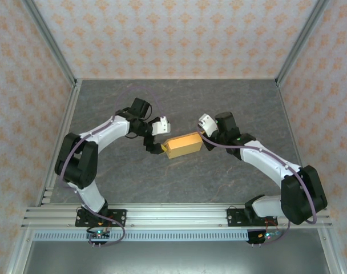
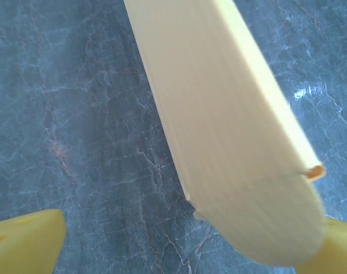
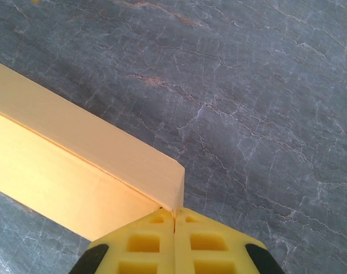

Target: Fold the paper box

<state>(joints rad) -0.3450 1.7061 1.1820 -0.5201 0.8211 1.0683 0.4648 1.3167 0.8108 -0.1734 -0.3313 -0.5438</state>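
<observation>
1. The paper box is seen from the top camera as a not fully closed, light orange-tan rectangular block lying flat on the grey marbled table.
2. Its long axis is set roughly across the table. Its right end is turned slightly farther from the arm bases than its left end.
3. The left gripper is placed at the left end of the box, and the right gripper at the right end, so the box is bracketed between them.
4. In the left wrist view, the box is seen running from the top edge down to a rounded flap at its near end.
5. The yellow fingers of the left gripper are spread wide apart, one on each side of that end. The finger on the left of the box is clearly separated from it by bare table, and the other is partly covered by the flap.
6. In the right wrist view, the yellow pads of the right gripper are pressed together with no gap.
7. Their seam is met by the upright corner edge of the box. Whether a thin edge of card is pinched there cannot be told.
8. Beyond that corner, bare table is seen.
</observation>
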